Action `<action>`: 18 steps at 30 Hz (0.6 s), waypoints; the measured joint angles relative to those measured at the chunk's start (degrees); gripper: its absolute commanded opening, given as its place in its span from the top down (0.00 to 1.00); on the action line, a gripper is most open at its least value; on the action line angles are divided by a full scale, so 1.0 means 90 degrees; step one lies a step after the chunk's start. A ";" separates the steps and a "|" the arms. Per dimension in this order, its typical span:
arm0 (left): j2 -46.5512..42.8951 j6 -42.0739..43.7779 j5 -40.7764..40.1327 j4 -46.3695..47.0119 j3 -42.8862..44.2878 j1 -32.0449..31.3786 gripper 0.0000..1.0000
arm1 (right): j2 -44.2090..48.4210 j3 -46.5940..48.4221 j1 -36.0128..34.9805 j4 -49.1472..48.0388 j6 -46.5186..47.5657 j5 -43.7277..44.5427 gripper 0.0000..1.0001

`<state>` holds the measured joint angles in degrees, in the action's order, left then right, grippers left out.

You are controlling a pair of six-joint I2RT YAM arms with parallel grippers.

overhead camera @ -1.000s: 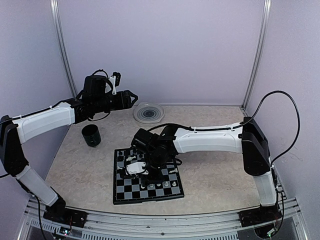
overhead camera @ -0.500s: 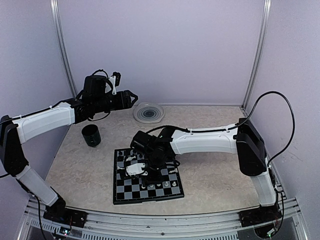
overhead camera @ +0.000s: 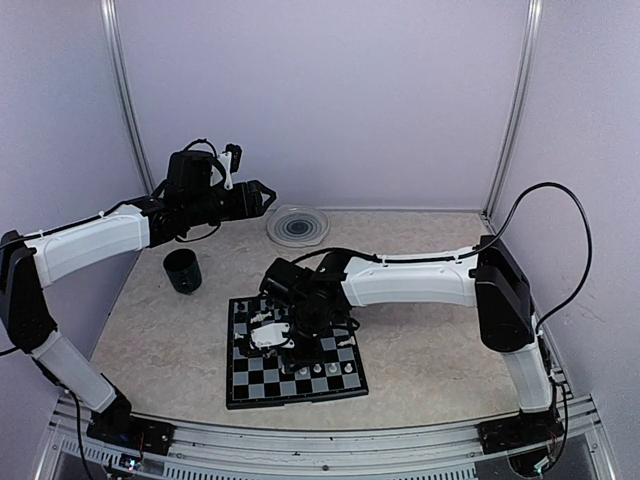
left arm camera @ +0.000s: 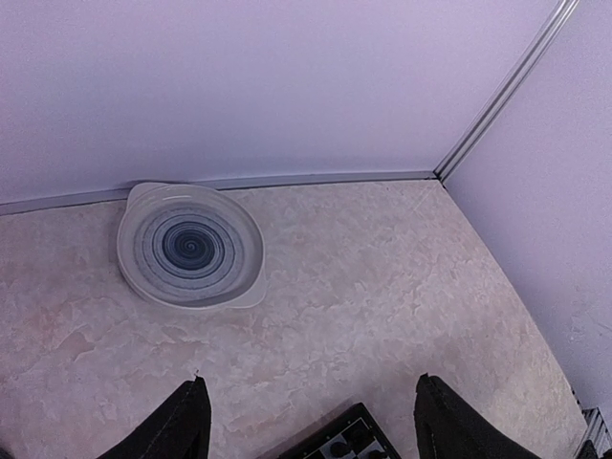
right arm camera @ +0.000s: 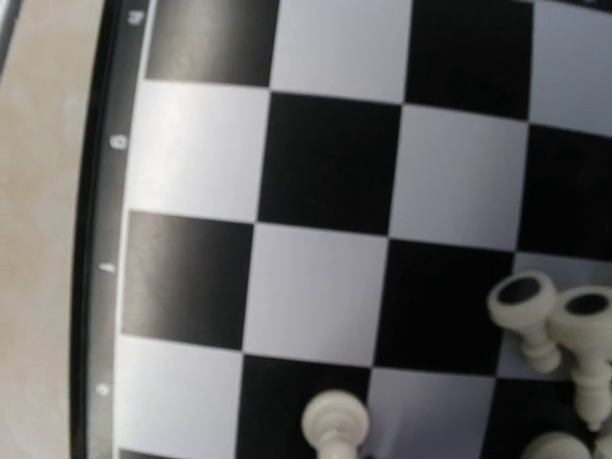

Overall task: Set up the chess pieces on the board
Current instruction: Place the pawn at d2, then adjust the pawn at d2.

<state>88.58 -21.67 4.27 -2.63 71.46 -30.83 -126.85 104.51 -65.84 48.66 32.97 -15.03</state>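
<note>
The board [overhead camera: 262,378] lies on the table, near the front. Cream chess pieces [overhead camera: 320,370] stand along its near rows and black ones [overhead camera: 247,308] along its far edge. My right gripper [overhead camera: 291,351] hangs low over the board's middle; its jaws are too small to read there. The right wrist view shows only squares [right arm camera: 325,163], a cream pawn [right arm camera: 335,419] at the bottom and several more cream pieces [right arm camera: 524,304] on the right, with no fingers in frame. My left gripper [left arm camera: 311,379] is raised at the back left, open and empty. A board corner [left arm camera: 349,442] shows below it.
A black cup [overhead camera: 183,270] stands left of the board. A round clear ridged plate [overhead camera: 297,225] [left arm camera: 189,244] sits by the back wall. Lilac walls and metal posts [overhead camera: 512,110] close in the table on three sides.
The right arm's elbow has shifted slightly left while its gripper stays low over the board's middle. The left arm has not moved.
</note>
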 measured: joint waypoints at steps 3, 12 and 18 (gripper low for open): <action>0.0000 0.0000 0.0005 0.0000 0.0000 0.0000 0.27 | 0.0039 0.0104 0.0053 0.0061 0.0000 -0.0095 0.75; 0.0000 -0.0005 0.0027 0.0000 0.0000 0.0000 0.27 | 0.0129 0.0211 0.0231 0.0104 -0.0005 -0.0165 0.79; 0.0000 -0.0015 0.0029 0.0000 0.0000 0.0000 0.27 | 0.0066 0.0464 0.0253 0.0109 0.0005 -0.0083 0.91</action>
<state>88.58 -21.80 4.54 -2.63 71.46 -30.83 -126.26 108.68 -63.57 49.65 33.01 -15.77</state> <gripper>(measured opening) 0.728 0.148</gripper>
